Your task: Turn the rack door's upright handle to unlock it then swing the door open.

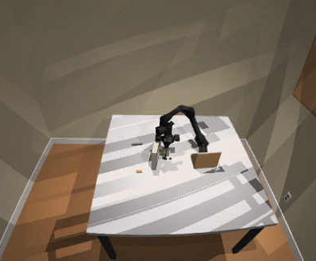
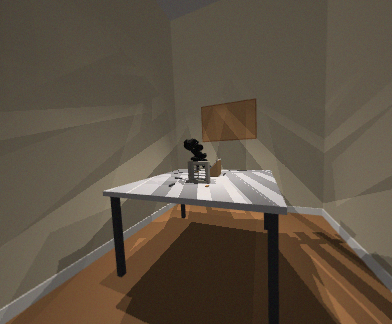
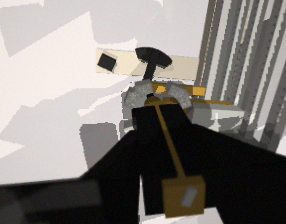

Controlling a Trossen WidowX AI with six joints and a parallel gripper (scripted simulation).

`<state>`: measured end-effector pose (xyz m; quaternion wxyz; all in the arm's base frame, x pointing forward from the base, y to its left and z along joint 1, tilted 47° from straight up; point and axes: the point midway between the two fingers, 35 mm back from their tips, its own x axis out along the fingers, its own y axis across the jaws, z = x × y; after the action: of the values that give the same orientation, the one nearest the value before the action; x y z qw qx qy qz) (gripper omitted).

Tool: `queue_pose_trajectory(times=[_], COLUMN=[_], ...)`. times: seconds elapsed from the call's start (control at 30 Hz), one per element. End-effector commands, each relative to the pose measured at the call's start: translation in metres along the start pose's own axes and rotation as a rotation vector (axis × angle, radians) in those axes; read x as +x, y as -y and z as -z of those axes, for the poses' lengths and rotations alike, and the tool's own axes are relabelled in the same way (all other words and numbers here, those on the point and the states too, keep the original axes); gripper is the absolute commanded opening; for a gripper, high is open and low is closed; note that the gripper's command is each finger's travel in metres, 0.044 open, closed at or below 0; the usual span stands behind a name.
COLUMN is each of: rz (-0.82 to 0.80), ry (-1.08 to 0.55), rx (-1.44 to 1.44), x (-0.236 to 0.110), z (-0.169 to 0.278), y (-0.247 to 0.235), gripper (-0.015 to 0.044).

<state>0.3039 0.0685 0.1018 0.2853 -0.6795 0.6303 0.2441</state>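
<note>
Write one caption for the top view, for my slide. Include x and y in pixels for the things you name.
A black jointed robot arm [image 1: 187, 110] reaches over a white rectangular table [image 1: 145, 209], near an upright tan panel [image 1: 206, 160].

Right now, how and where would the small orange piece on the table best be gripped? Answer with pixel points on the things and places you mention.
I would grip the small orange piece [image 1: 139, 171] [image 2: 207, 186] around its middle, coming straight down from above, with one finger along each longer side. It lies low on the table [image 1: 177, 213] [image 2: 240, 196] and looks slightly elongated in the top view.
</note>
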Motion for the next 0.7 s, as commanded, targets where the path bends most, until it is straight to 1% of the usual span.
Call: queue_pose_trajectory(times=[0.0, 0.43, 0.67], rz=[-0.004, -0.004, -0.004], ry=[-0.002, -0.002, -0.002], rx=[-0.002, -0.002, 0.065], x=[0.0014, 0.0014, 0.0013], z=[-0.0004, -0.0004, -0.0021], y=[0.0, 0.0, -0.0022], gripper=[0.011, 0.0024, 0.0024])
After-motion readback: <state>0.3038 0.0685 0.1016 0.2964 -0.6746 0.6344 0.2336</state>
